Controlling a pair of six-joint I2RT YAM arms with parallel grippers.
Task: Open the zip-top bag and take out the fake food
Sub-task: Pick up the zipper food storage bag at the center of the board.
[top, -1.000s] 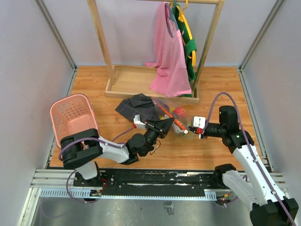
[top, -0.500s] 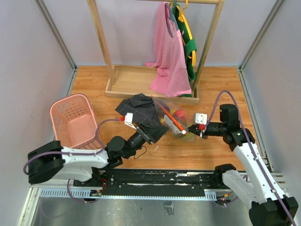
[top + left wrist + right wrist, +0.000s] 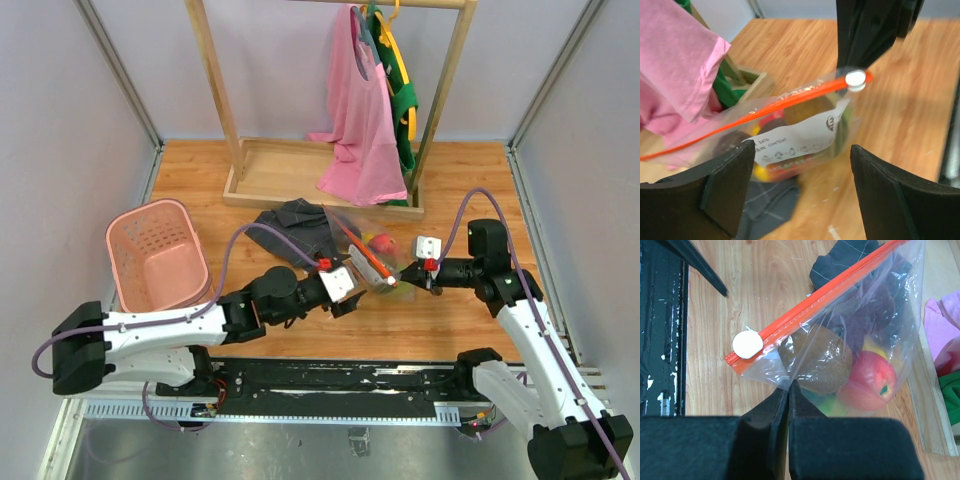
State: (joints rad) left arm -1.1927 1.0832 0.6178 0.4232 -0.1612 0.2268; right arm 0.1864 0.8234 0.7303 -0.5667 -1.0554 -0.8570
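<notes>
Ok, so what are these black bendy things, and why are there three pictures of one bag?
Those are two robot arms with pinching fingers. The big picture looks down from above; the other two come from small cameras on the wrists. The right gripper pinches the zip-top bag just under its orange zip. Inside is fake food, like a red fruit and a brown one. The left gripper is open, facing the bag. The table also holds a pink basket, a grey cloth and a clothes rack.

The zip-top bag is clear crinkly plastic, the fake food glossy plastic, the table smooth grained wood
</notes>
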